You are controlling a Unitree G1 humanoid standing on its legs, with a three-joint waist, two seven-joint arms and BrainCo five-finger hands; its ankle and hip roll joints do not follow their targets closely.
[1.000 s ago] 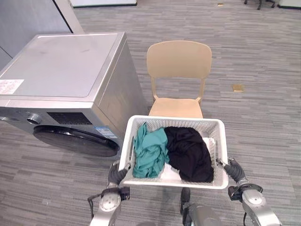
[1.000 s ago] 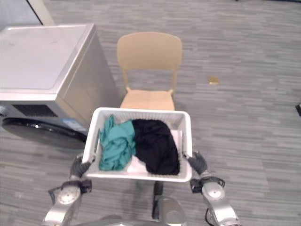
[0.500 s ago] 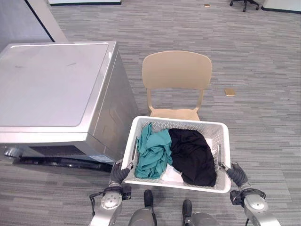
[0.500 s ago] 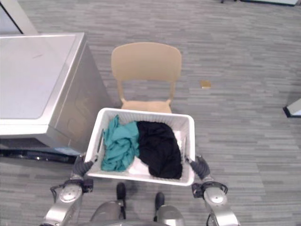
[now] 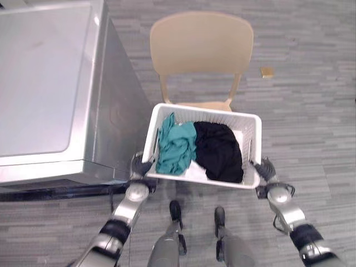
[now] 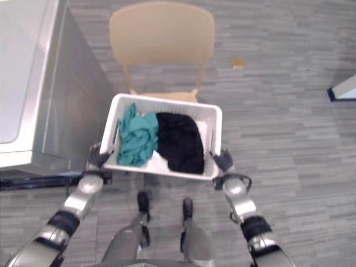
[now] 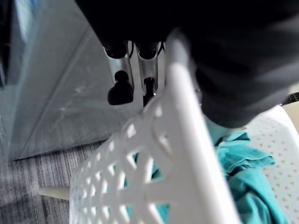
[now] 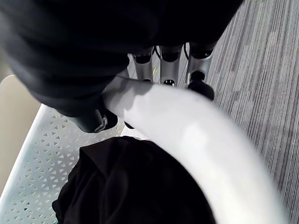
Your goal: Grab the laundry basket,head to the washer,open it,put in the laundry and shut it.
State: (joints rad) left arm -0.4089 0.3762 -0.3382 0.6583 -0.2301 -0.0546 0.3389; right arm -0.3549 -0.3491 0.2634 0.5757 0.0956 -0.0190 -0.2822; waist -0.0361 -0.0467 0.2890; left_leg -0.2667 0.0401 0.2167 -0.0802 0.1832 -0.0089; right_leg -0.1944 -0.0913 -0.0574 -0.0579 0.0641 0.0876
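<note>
Left hand (image 5: 141, 166) and right hand (image 5: 263, 168) each curl round a side rim of the white laundry basket (image 5: 249, 123), carrying it level off the floor so nothing spills. Inside: teal garment (image 5: 175, 143), black garment (image 5: 218, 151), side by side. Silver washer (image 5: 44, 83) just beside, on the robot's left. Beyond the basket, a beige chair (image 5: 201, 41) blocks the way ahead.

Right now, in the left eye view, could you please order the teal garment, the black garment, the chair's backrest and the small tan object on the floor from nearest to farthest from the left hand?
From the left hand, gripping the basket's left end:
1. Teal garment, left side of the basket.
2. Black garment, right side of the basket.
3. Chair's backrest, beyond the basket.
4. Small tan object, on the floor right of the chair.
</note>
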